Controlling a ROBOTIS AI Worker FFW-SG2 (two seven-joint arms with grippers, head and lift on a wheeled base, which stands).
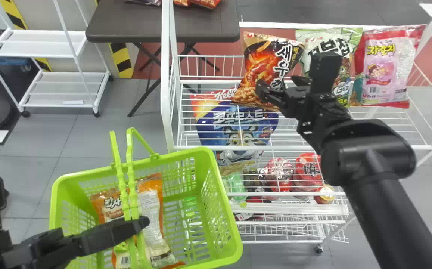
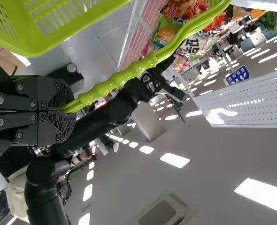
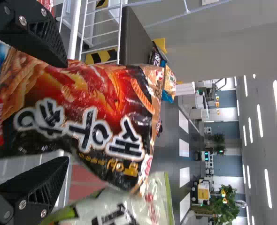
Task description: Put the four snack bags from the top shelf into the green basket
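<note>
In the head view, my right gripper point(image 1: 280, 89) is at the black-and-orange snack bag point(image 1: 255, 71), leftmost on the top shelf. The right wrist view has this bag point(image 3: 105, 108) between the spread fingers of my right gripper point(image 3: 65, 112). A green-and-white bag point(image 1: 320, 41) and a pink bag point(image 1: 384, 71) stand to its right. At lower left, my left gripper point(image 1: 139, 224) holds the green basket point(image 1: 221, 209) by its handles; orange-and-white snack packaging point(image 1: 152, 213) lies inside. The left wrist view shows my left gripper point(image 2: 68, 108) shut on the green handle point(image 2: 138, 65).
Below the top shelf's wire rack point(image 1: 219, 147) are a blue cereal bag point(image 1: 234, 127) and red packages point(image 1: 309, 170). A dark table point(image 1: 126, 22) with more bags is behind the rack. A white shelf unit point(image 1: 40, 45) stands at the back left.
</note>
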